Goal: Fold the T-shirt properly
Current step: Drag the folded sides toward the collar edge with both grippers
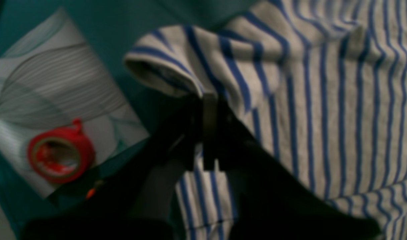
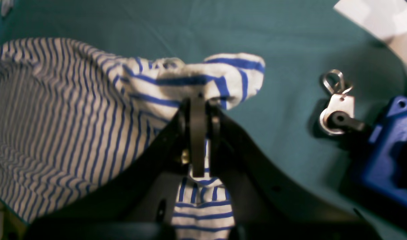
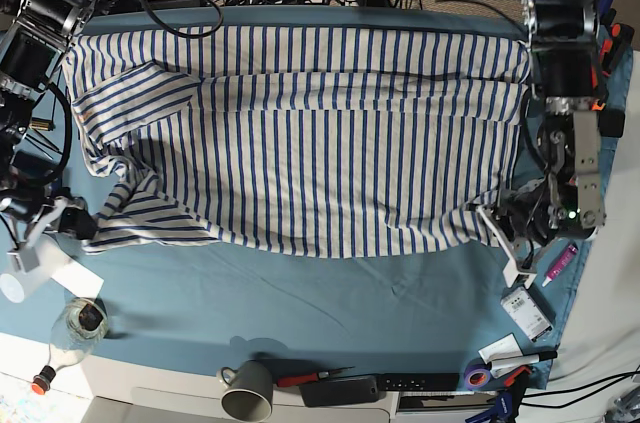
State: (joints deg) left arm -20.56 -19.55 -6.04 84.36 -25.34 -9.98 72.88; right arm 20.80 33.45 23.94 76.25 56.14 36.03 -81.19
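The T-shirt (image 3: 300,143), white with thin blue stripes, lies spread wide across the teal table cloth (image 3: 330,293) in the base view. My left gripper (image 1: 208,100) is shut on a bunched fold of the shirt (image 1: 323,100); in the base view it (image 3: 497,226) sits at the shirt's near right corner. My right gripper (image 2: 198,100) is shut on a rolled hem of the shirt (image 2: 73,116), and shows at the near left corner (image 3: 80,225) in the base view. The cloth is held well up off the table at both pinched points.
A red tape roll (image 1: 60,150) rests on a patterned white card (image 1: 56,86) beside the left gripper. A metal pulley clip (image 2: 336,106) and a blue block (image 2: 390,150) lie near the right gripper. A mug (image 3: 247,390), a glass (image 3: 80,323), pens and purple tape (image 3: 476,376) line the front edge.
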